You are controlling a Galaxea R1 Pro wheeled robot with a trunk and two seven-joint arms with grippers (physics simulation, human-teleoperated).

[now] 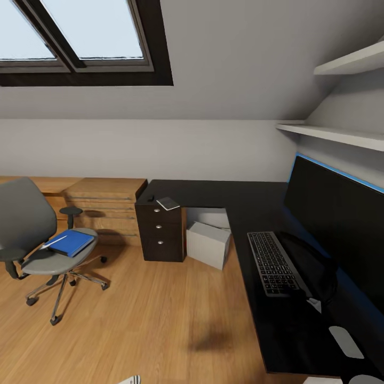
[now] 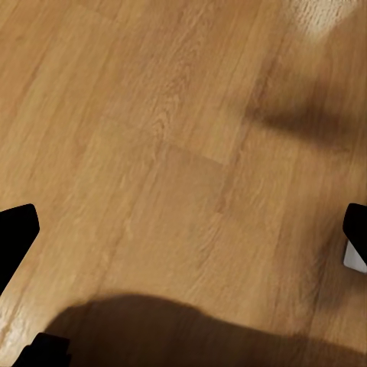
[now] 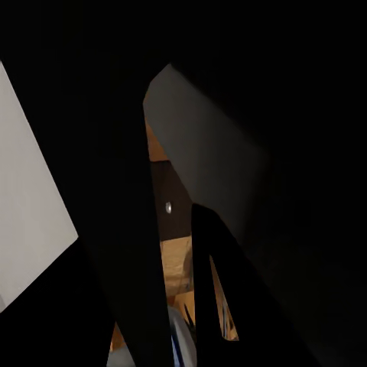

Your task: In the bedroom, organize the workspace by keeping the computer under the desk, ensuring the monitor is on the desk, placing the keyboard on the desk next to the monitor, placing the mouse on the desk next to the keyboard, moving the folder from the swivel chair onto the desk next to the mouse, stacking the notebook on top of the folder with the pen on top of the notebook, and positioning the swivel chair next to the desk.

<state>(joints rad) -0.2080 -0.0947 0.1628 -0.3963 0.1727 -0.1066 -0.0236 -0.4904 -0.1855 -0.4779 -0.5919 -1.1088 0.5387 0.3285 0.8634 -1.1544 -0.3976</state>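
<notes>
— Wooden floor (image 1: 144, 325), black L-shaped worktop (image 1: 234, 200): what's where?
— Monitor (image 1: 341, 224) and keyboard (image 1: 273, 262) on it, computer (image 1: 208, 244) beneath, blue folder (image 1: 72, 242) on the swivel chair (image 1: 37, 240). No readable writing.
— Claws?
— Left claw (image 2: 187, 229) spread wide over the floor, empty; right claw's state I cannot tell.

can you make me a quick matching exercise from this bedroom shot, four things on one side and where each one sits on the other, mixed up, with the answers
Things:
1. folder
2. notebook
3. keyboard
4. computer

Places:
A. on the floor under the desk, beside the black drawer unit
B. on the seat of the swivel chair
C. on the desk in front of the monitor
D. on the desk corner above the drawer unit

Pairs: 1-B, 2-D, 3-C, 4-A
</notes>
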